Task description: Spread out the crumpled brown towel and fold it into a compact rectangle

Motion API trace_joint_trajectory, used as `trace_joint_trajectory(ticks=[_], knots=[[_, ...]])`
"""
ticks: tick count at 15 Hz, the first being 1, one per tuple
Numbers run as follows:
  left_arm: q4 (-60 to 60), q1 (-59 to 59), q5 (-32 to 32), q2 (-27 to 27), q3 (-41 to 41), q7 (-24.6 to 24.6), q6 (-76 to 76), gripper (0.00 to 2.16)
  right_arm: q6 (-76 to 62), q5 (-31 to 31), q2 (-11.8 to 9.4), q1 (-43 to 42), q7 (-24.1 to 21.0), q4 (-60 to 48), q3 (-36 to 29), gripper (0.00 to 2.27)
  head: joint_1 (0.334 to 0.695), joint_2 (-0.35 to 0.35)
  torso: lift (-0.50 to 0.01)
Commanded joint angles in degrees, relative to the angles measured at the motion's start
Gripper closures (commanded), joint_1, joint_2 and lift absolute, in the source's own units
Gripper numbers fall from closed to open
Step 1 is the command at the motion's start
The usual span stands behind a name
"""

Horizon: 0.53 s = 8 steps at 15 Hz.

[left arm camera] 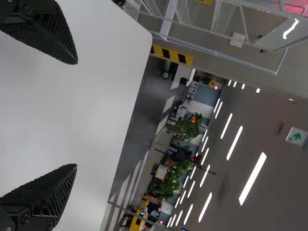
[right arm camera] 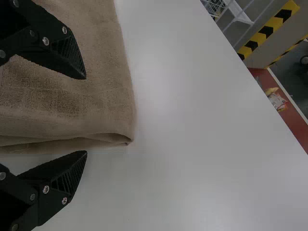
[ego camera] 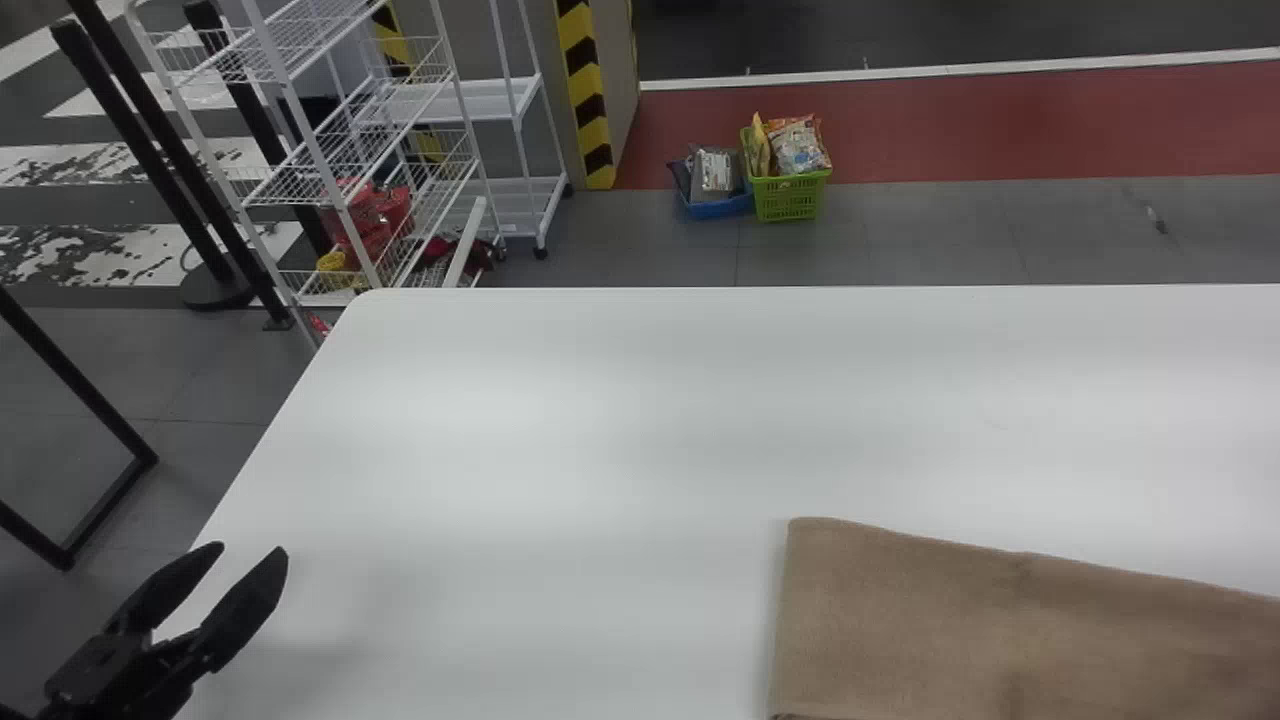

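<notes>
Plainly, the brown towel [ego camera: 1000, 625] lies flat and folded at the near right of the white table [ego camera: 600, 420], its layers stacked along one edge, and the right gripper [right arm camera: 86, 115] stands partly open at that edge, one finger over the cloth and the other just past it, gripping nothing. Well apart, at the table's near left, the left gripper [ego camera: 252, 548] is spread wide and empty, while a green basket [ego camera: 789, 196] of packets sits on the floor beyond the far side.
</notes>
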Motion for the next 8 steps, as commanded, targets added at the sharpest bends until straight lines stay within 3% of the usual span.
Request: trace_joint_trajectory(ticks=[1,5,8], knots=[[0.0,0.0,0.0,0.0,0.1,-0.1,0.0,0.04,0.1,0.6,-0.2,0.1,0.0,0.5,0.2,0.34,0.695,0.187,-0.127],[0.2,0.0,0.0,0.0,0.1,-0.1,0.0,0.04,0.1,1.0,-0.5,0.3,0.3,2.4,0.6,0.35,0.695,0.185,-0.127],[0.1,0.0,-0.1,0.0,0.1,-0.2,0.0,0.04,0.1,1.4,-0.5,0.3,0.3,3.5,1.1,0.47,0.695,0.188,-0.127]])
